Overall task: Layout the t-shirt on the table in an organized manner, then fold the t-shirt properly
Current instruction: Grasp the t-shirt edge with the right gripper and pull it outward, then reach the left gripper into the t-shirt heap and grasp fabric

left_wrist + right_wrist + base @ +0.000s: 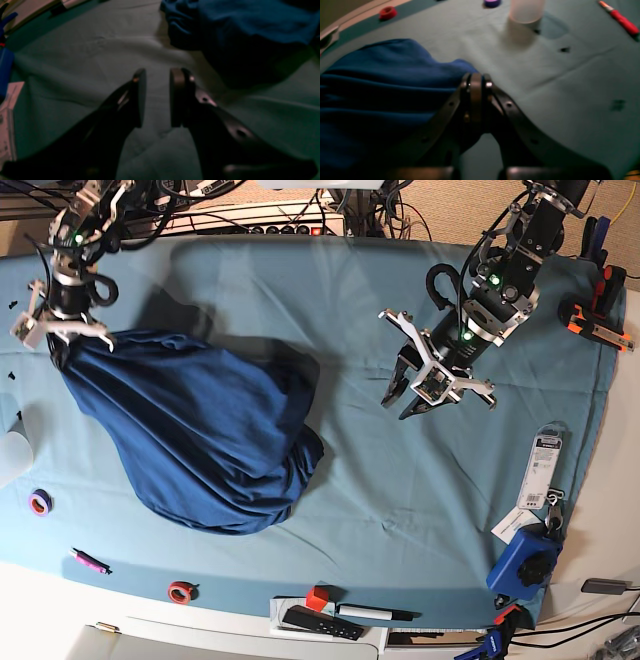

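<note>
Lying in a crumpled, rounded heap, the t-shirt (200,435) occupies the desk (350,300) at roughly 9 o'clock in the base view. Fabric is dark blue, heathered, soft and heavily wrinkled; long folds run from the 10 o'clock corner toward the bulging lower edge at 6 o'clock. No sleeve or collar can be told apart.

Right gripper (476,82): jaws closed on the shirt's upper corner at 10 o'clock of the heap; the right wrist view shows cloth bunched against the closed tips.

Left gripper (157,97): jaws stand narrowly apart, holding nothing, above bare desk cloth at about 2 o'clock in the base view, well apart from the shirt. In the left wrist view, the shirt's edge lies at 1 o'clock of the tips, not touching.
</note>
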`<action>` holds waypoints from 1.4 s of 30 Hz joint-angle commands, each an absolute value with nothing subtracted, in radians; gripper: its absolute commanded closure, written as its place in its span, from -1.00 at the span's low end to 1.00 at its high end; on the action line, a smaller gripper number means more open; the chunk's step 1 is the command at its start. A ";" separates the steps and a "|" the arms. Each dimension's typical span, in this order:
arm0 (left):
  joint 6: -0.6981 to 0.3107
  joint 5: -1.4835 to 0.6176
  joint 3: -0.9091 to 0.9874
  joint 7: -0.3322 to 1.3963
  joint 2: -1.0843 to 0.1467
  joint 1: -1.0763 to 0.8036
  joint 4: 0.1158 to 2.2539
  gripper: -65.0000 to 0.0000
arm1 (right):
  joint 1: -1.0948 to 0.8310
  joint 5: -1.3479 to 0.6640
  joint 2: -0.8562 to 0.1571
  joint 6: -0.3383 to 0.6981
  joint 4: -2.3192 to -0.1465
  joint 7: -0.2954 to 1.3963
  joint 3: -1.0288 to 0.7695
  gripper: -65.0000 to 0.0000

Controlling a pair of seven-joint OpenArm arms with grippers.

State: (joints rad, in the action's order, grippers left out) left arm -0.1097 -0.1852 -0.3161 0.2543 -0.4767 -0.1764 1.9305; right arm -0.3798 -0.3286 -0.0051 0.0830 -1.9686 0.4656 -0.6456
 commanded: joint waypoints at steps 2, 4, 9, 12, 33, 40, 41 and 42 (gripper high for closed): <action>-0.133 -0.188 -0.312 0.248 -0.482 -0.166 1.946 0.46 | -0.398 -0.265 -0.017 0.048 -1.989 0.414 -0.650 1.00; -0.164 -0.189 -0.312 0.262 -0.482 -0.167 1.946 0.46 | -0.414 -0.205 -0.022 0.013 -1.989 0.399 -0.650 1.00; -0.185 -0.234 -0.312 0.281 -0.482 -0.167 1.946 0.46 | -0.430 -0.103 -0.068 -0.081 -1.989 0.395 -0.650 1.00; -0.198 -0.254 -0.312 0.282 -0.482 -0.167 1.946 0.46 | -0.432 -0.089 -0.078 -0.094 -1.989 0.397 -0.650 1.00; -0.258 -0.089 -0.646 0.341 -0.332 -0.042 1.799 0.22 | -0.433 -0.089 -0.077 -0.093 -1.989 0.421 -0.649 1.00; -0.273 -0.151 -0.648 0.341 -0.216 0.033 1.576 0.22 | -0.432 -0.089 -0.077 -0.093 -1.989 0.420 -0.649 1.00; -0.282 -0.153 -0.648 0.340 -0.204 0.041 1.563 0.23 | -0.432 -0.089 -0.077 -0.093 -1.989 0.420 -0.649 1.00; -0.286 -0.154 -0.648 0.341 -0.192 0.048 1.553 0.23 | -0.432 -0.089 -0.077 -0.093 -1.989 0.420 -0.649 1.00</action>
State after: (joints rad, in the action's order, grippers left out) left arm -0.2813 -0.1432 -0.6506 0.3664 -0.1986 0.0349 1.5372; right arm -0.4301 -0.1013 -0.0635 -0.0856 -1.9686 0.4454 -0.6441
